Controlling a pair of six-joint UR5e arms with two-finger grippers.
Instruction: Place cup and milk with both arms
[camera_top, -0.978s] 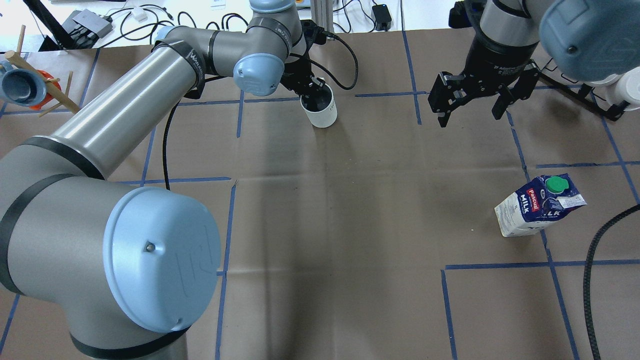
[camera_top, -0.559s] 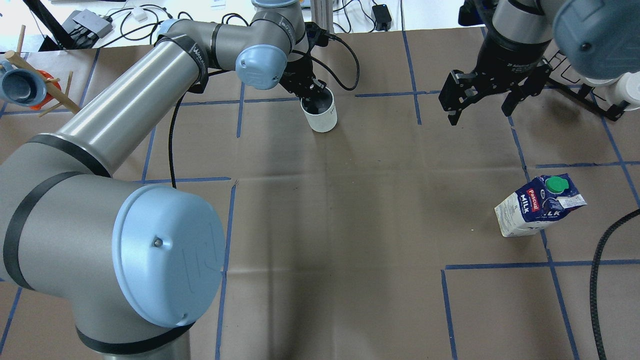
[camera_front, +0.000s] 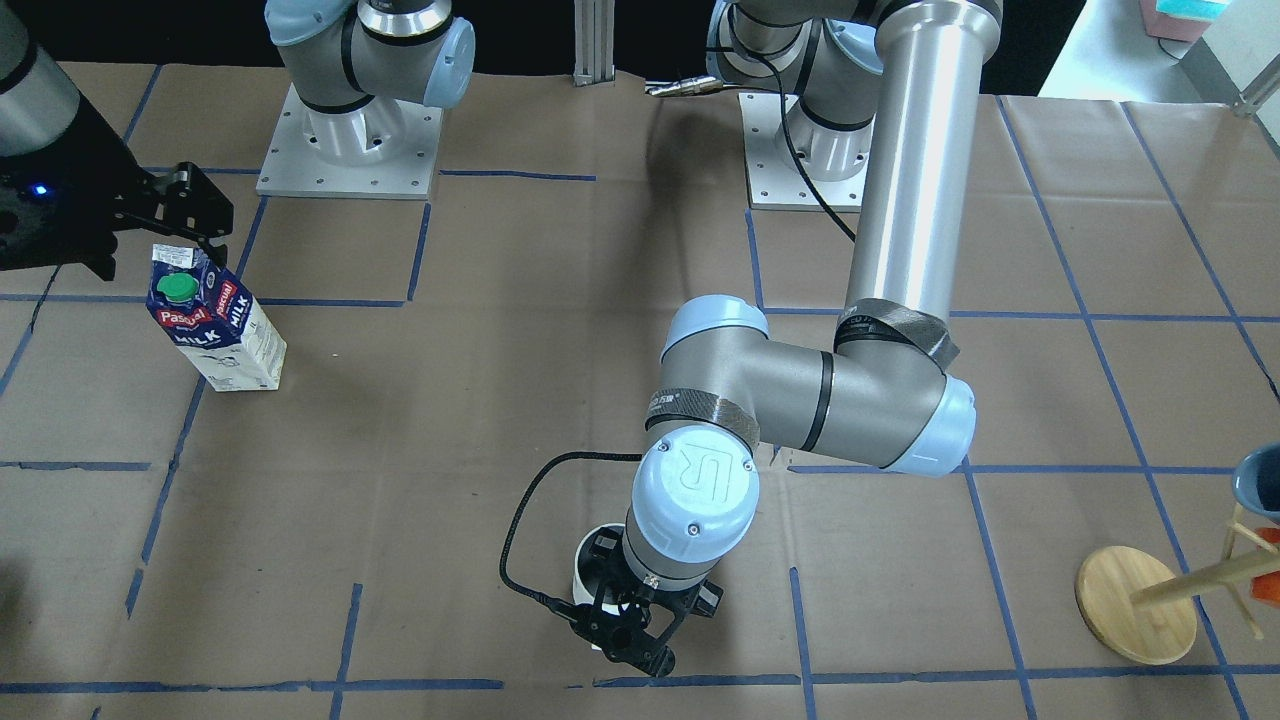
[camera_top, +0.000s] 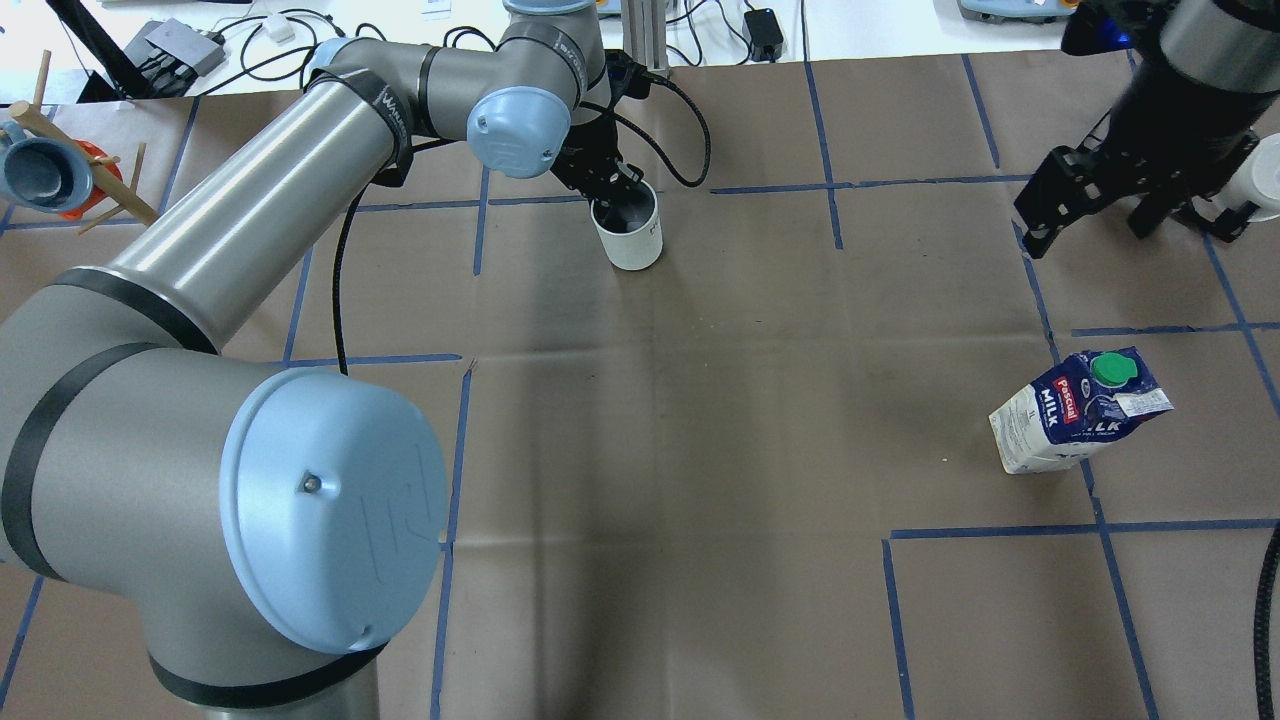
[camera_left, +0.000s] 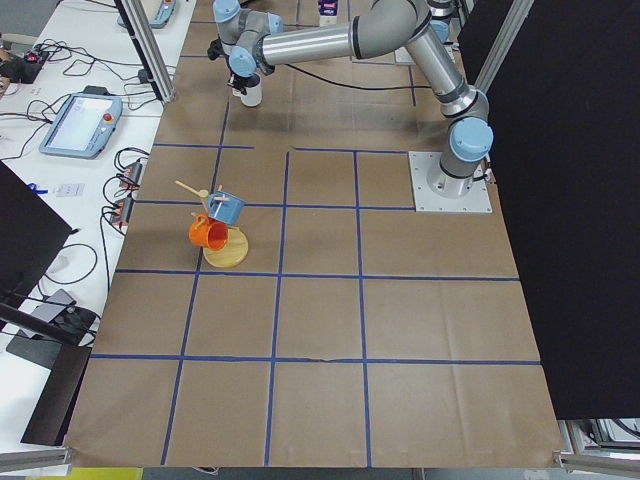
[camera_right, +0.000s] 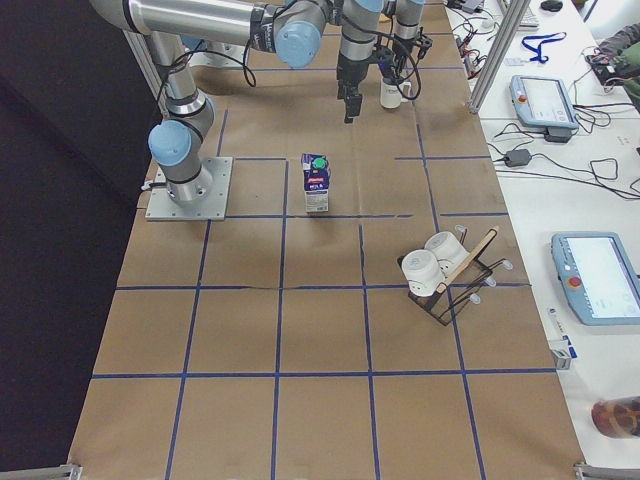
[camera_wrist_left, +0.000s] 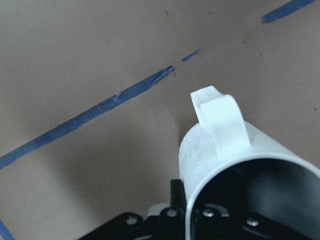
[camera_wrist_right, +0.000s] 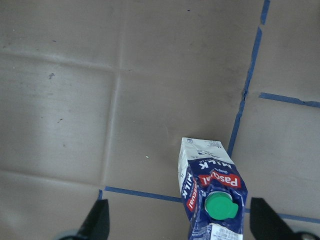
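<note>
Open tabletop (camera_top: 700, 450) all round milk (camera_top: 1075, 410)

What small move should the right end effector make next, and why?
Probably ease down toward the Pascual milk carton: the right end effector is open and hangs clear of the upright, ungrasped carton, while the left end effector holds the white mug.

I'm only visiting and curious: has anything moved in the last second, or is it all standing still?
The right gripper, jaws open and empty, has swung farther to the robot's right. The left gripper, shut on the cup at its rim, has carried it slightly toward the robot's left. The milk stands where it was, untouched.
</note>
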